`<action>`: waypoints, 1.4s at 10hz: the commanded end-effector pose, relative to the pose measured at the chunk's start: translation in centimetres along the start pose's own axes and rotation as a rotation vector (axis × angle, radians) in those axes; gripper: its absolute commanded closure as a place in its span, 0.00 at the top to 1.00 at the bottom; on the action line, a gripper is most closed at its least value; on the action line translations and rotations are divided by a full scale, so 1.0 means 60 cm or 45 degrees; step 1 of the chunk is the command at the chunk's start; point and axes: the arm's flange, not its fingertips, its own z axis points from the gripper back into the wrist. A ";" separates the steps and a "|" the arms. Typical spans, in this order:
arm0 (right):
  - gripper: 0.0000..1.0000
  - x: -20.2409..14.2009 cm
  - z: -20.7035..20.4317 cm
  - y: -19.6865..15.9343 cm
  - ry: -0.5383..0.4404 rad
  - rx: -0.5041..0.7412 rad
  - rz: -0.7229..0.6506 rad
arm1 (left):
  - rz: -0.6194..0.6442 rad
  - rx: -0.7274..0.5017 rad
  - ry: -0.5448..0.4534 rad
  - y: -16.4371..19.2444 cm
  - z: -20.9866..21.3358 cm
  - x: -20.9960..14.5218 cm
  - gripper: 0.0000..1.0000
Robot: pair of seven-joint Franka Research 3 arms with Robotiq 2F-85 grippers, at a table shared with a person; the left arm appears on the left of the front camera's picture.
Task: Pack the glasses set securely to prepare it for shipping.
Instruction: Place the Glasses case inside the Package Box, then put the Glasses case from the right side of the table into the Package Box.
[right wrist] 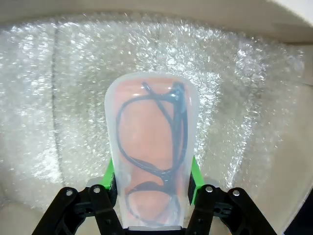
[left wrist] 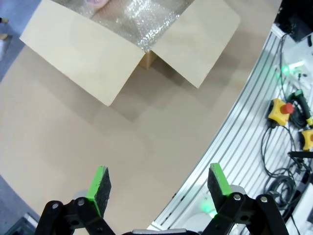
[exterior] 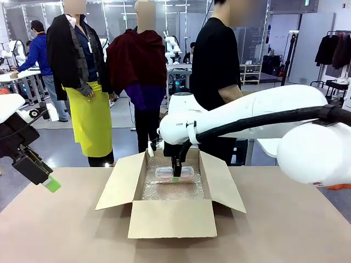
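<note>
Wide brown table [exterior: 66, 235], open box [exterior: 170, 219] at centre, flaps spread. Right arm [exterior: 263, 109] in from 3 o'clock, bent down into the box. Bubble wrap [right wrist: 58, 98] lining the box floor. Pink case [right wrist: 149, 147] inside, over the wrap, clamped along its long sides by right gripper [exterior: 176, 174]; touching the wrap or not, cannot tell. Through right wrist: dark spectacles [right wrist: 161, 132] under the clear top. Left gripper [left wrist: 159, 183] at 9 o'clock above the table, jaws wide apart, holding nothing.

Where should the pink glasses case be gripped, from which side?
Grip the pink case across its narrow width near the middle, from above: that width fits between the pads, as the right gripper shows; the box walls likely block a sideways approach.
</note>
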 end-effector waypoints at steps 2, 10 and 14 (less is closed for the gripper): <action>0.78 0.004 -0.006 -0.019 0.038 -0.037 0.017 | -0.006 -0.013 -0.015 0.000 0.001 0.001 1.00; 1.00 -0.008 0.003 -0.016 0.015 -0.027 -0.004 | -0.006 -0.013 -0.015 0.000 0.001 0.001 1.00; 1.00 -0.008 0.003 -0.016 0.015 -0.027 -0.004 | -0.006 -0.013 -0.015 0.000 0.001 0.001 1.00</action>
